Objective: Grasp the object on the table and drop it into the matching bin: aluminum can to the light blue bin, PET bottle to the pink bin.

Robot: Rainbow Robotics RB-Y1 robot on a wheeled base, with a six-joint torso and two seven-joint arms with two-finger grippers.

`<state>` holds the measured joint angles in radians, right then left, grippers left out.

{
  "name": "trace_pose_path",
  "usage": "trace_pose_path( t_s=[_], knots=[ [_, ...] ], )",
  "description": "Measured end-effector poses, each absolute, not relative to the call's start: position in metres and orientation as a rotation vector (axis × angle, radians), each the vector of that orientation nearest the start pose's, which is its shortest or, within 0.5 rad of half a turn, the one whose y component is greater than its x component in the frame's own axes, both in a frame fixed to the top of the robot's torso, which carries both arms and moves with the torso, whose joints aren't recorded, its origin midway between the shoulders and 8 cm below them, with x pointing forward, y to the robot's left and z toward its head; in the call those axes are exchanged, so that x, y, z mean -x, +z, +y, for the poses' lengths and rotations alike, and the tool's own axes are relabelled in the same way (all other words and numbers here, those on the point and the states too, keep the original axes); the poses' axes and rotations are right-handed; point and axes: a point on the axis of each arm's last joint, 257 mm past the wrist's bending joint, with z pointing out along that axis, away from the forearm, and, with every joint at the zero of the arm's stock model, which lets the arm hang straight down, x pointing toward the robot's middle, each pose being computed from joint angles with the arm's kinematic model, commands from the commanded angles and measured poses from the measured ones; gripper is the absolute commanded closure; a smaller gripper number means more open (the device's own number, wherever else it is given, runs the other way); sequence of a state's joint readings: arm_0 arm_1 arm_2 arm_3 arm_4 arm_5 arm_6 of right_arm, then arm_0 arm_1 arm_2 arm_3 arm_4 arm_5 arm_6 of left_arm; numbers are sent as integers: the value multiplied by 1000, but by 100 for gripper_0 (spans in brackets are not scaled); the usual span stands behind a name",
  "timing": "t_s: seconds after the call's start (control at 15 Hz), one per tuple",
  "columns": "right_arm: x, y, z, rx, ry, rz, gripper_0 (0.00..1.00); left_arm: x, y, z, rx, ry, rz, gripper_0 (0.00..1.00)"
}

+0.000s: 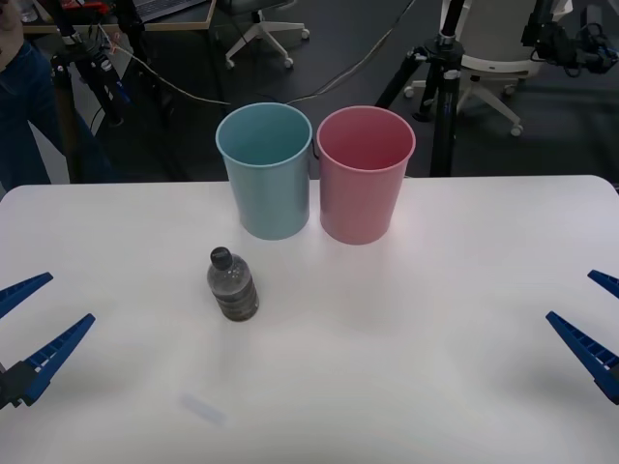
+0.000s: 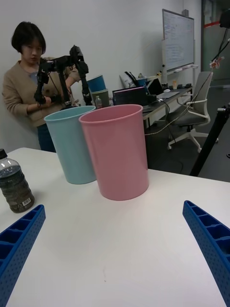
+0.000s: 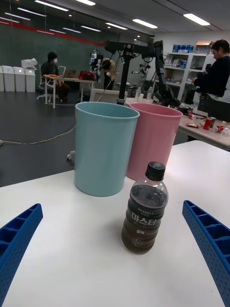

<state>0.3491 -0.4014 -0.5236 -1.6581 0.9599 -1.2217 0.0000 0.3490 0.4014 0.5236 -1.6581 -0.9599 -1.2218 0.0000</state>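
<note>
Small clear plastic bottle [image 3: 143, 209] with black cap stands just ahead of the spread left hand [image 1: 27, 327]; light, slick, best pinched mid-body.

PET bottle [image 1: 232, 284] stands before light blue bin [image 1: 265, 170]; pink bin [image 1: 365, 174] right.

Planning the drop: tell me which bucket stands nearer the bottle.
The light blue plastic bucket, directly behind the small clear black-capped bottle; the pink plastic bucket stands beside it, farther toward the robot's right.
</note>
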Motion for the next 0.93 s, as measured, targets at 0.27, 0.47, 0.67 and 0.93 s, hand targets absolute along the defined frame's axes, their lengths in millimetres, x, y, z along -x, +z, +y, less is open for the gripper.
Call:
trace_pose_path(
  t_s=[0.27, 0.47, 0.67, 0.93],
  knots=[
    [-342, -169, -330, 465, 567, 1441, 0, -346, -174, 327, -459, -550, 1442, 0],
    [-342, -169, -330, 465, 567, 1441, 0, -346, -173, 332, -466, -514, 1440, 0],
    [-342, -169, -330, 465, 567, 1441, 0, -342, -182, 337, -493, -461, 1452, 0],
    [-342, -169, -330, 465, 567, 1441, 0, -351, -212, 319, -556, -400, 1454, 0]
  ],
)
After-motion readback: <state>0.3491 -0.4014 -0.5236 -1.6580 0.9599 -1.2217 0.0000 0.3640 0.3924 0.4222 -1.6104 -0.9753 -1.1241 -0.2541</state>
